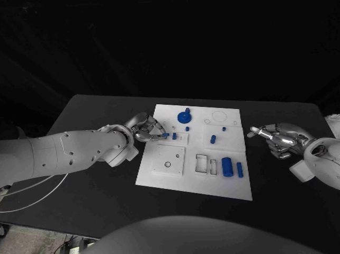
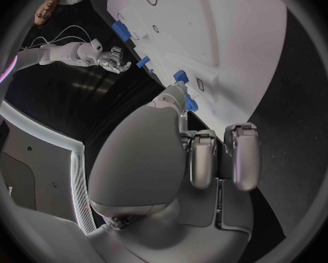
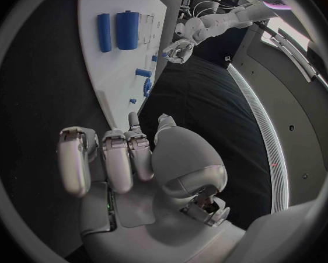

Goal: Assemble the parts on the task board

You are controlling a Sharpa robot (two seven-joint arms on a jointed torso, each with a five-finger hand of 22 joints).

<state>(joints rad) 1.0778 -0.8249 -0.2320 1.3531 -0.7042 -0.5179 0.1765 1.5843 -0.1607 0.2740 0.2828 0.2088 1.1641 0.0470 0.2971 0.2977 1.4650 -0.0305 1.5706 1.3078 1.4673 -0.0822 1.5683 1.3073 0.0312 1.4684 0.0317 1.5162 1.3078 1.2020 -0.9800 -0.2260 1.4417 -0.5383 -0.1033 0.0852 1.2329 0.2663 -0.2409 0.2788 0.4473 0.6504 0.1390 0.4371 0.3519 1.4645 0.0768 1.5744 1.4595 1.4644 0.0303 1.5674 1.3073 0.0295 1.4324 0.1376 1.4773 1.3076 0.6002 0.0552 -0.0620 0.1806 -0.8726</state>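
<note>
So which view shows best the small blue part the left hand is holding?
The left wrist view: the blue part sits close up at the left hand's fingertips, beside the task board. The head view shows it as a small speck at the hand over the board's left edge. The right wrist view shows that hand far off, part barely visible.

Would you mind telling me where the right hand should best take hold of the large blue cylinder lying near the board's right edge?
Grip the large blue cylinder across its round middle, coming straight down from above. It lies flat on the task board, long axis running away from the robot, with a thinner blue pin close beside it on the right, so the fingers should probably straddle its sides carefully. The right hand holds nothing.
</note>
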